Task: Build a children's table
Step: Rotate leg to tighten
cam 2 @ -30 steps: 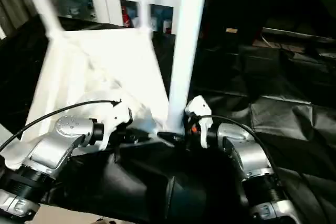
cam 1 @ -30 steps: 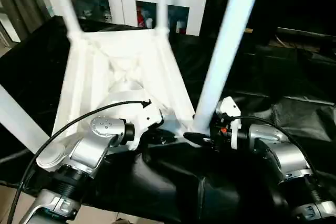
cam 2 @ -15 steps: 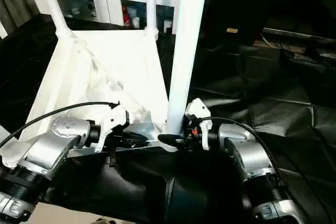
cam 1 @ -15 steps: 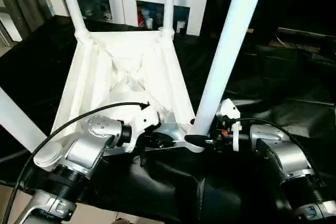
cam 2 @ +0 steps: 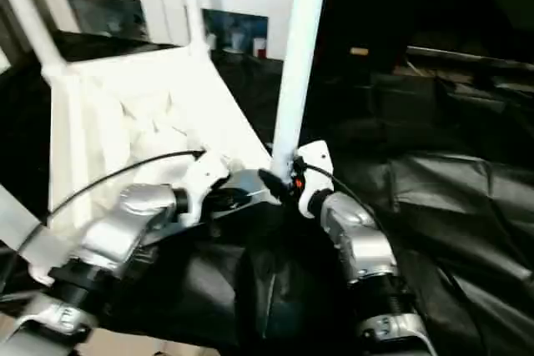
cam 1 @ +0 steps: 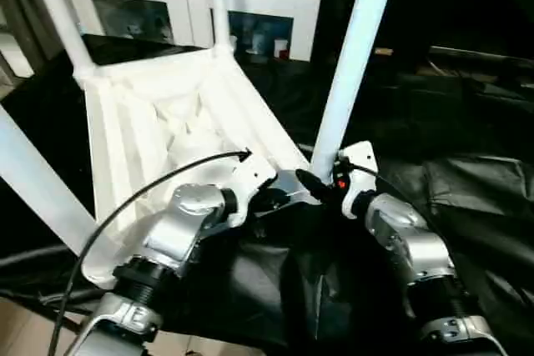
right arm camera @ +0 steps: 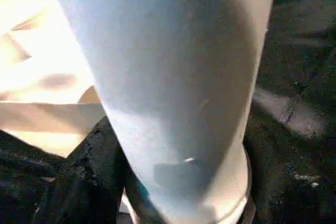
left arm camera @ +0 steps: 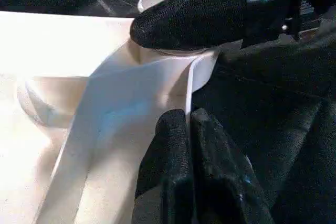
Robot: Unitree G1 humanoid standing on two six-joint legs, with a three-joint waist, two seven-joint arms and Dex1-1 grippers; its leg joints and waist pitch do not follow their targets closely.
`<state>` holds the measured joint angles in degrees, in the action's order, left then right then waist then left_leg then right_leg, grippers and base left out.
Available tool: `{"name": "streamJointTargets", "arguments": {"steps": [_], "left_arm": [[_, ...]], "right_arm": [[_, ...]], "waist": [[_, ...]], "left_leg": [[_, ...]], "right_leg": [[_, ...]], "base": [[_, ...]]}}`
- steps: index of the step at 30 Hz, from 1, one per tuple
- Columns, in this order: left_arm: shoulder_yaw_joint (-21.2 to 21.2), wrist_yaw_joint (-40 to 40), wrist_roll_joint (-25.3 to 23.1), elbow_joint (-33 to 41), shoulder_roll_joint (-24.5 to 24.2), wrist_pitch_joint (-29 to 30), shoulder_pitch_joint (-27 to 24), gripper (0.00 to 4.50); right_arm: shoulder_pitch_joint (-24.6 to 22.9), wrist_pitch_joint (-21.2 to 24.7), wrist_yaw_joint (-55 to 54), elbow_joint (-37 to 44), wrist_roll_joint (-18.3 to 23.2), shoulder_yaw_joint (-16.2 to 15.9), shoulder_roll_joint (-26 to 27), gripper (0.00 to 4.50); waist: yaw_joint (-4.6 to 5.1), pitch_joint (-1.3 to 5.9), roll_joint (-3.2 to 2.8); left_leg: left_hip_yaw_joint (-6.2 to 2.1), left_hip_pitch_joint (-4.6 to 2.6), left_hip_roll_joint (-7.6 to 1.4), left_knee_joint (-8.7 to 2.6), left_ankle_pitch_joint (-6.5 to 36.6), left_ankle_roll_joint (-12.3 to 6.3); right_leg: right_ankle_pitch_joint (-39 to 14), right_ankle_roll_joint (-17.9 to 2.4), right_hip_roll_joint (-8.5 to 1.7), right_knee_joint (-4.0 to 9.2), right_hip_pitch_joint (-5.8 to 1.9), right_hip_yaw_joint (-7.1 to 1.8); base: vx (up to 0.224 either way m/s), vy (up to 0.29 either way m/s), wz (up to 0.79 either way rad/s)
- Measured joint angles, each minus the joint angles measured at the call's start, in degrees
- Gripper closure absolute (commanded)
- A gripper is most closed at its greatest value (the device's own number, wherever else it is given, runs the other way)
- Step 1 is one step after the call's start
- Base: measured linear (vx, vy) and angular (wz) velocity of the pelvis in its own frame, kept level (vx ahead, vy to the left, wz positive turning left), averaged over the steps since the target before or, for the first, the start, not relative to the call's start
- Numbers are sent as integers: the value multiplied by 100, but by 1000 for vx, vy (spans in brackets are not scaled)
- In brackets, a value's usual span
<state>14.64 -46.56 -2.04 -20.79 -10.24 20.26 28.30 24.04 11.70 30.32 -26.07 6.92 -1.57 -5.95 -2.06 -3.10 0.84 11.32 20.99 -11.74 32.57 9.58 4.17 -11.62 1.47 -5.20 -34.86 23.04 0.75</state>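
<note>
This is looking like a staged test room made to resemble a home. A black cloth (cam 1: 484, 198) is covering the work table across the lower right, and a white cabinet (cam 1: 192, 6) with glass doors is standing along the top left, small items showing inside.

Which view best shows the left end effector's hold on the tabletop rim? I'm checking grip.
Left wrist view: the left end effector pinches the tabletop rim edge-on. The eye views show it from above, partly hidden behind its white wrist housing.
</note>
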Motion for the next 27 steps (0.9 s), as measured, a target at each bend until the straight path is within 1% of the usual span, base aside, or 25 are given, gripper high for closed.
{"name": "streamJointTargets", "arguments": {"steps": [1, 2, 5, 6, 9, 10, 12, 15, 18, 19, 20, 22, 23, 24, 26, 27], "left_arm": [[0, 0, 0, 0, 6, 0, -1, 450], [2, -14, 0, 5, 6, 0, -1, 450], [13, -66, 0, 24, -13, 0, -3, 450], [19, -116, 6, 50, -33, -1, -13, 450], [35, -342, 22, 189, -128, -7, -90, 450], [42, -510, 85, 263, -226, -16, -140, 450], [39, -709, 150, 323, -341, -26, -181, 450], [56, -1193, 296, 510, -648, -90, -312, 450], [139, -1596, 400, 619, -827, -109, -360, 450], [205, -1767, 458, 679, -920, -111, -373, 450], [206, -1859, 464, 704, -958, -118, -382, 450], [207, -2063, 492, 744, -1089, -139, -383, 450], [211, -2117, 515, 763, -1127, -140, -383, 450], [215, -2150, 518, 767, -1145, -142, -384, 450], [226, -2213, 547, 771, -1193, -147, -384, 450], [231, -2235, 557, 771, -1204, -148, -384, 450]], "right_arm": [[-4, -11, 0, 0, 0, 0, 0, 147], [-7, -15, 23, 5, -9, 0, -1, 113], [-39, 4, 208, 62, -31, -2, -42, 103], [-52, 13, 369, 86, -29, -11, -116, 76], [-141, 58, 897, 250, 27, -113, -366, 76], [-172, 99, 1232, 340, 92, -198, -557, 76], [-190, 147, 1594, 400, 175, -265, -722, 76], [-252, 204, 2372, 576, 286, -449, -1096, 76], [-256, 228, 2898, 634, 376, -575, -1242, 76], [-254, 227, 3106, 691, 381, -674, -1306, 89], [-255, 227, 3233, 695, 396, -703, -1345, 99], [-245, 242, 3475, 706, 432, -782, -1491, 110], [-244, 261, 3547, 719, 449, -800, -1516, 126], [-244, 277, 3609, 727, 457, -810, -1534, 126], [-243, 296, 3674, 736, 461, -833, -1560, 146], [-241, 302, 3702, 737, 462, -837, -1568, 146]], "waist": [[-4, 3, -4], [-8, 6, -7], [-11, 7, -4], [-15, 7, -4], [-20, 8, 0], [-28, 7, 1], [-31, 7, 2], [-44, 2, 9], [-55, -8, 26], [-77, -16, 39], [-90, -23, 50], [-93, -41, 83], [-95, -45, 92], [-95, -46, 99], [-94, -46, 112], [-95, -45, 114]], "left_leg": [[0, 0, 0, -2, 0, 0], [0, 1, 0, -5, 1, -1], [-1, 4, -1, -9, 1, -1], [-1, 7, -1, -9, 1, -1], [-2, 10, -1, -15, 5, -4], [-1, 10, -2, -24, 5, -4], [-1, 10, -6, -32, 6, -3], [-1, 14, -9, -40, 6, -3], [0, 20, -8, -37, 7, -5], [0, 21, -8, -36, 7, -5], [1, 21, -8, -34, 7, -6], [2, 21, -8, -30, 7, -6], [2, 21, -8, -29, 7, -6], [2, 21, -8, -27, 8, -6], [3, 21, -8, -27, 8, -6], [3, 20, -8, -27, 7, -6]], "right_leg": [[0, -1, 0, 0, 0, 0], [6, -9, 0, 0, 0, 2], [11, -17, 1, 0, 2, 5], [11, -17, 1, 1, 3, 6], [5, -9, 1, 2, 5, 8], [4, -6, 1, 4, 7, 10], [1, -2, 5, 4, 9, 12], [-4, -5, 8, 4, 16, 15], [-5, -6, 6, 5, 20, 14], [-5, -6, 6, 5, 21, 14], [-5, -6, 5, 5, 21, 14], [-3, -8, 5, 4, 20, 13], [-3, -9, 5, 4, 20, 12], [-3, -9, 5, 4, 20, 12], [-2, -10, 5, 4, 20, 11], [-2, -10, 5, 3, 20, 12]], "base": [[0, 0, 0], [0, 0, 0], [0, 0, 0], [0, 0, 0], [0, 0, 0], [0, 0, 0], [0, 0, 0], [0, 0, 0], [0, 0, 0], [0, 0, 0], [0, 0, 0], [0, 0, 0], [0, 0, 0], [0, 0, 0], [0, 0, 0], [0, 0, 0]]}}
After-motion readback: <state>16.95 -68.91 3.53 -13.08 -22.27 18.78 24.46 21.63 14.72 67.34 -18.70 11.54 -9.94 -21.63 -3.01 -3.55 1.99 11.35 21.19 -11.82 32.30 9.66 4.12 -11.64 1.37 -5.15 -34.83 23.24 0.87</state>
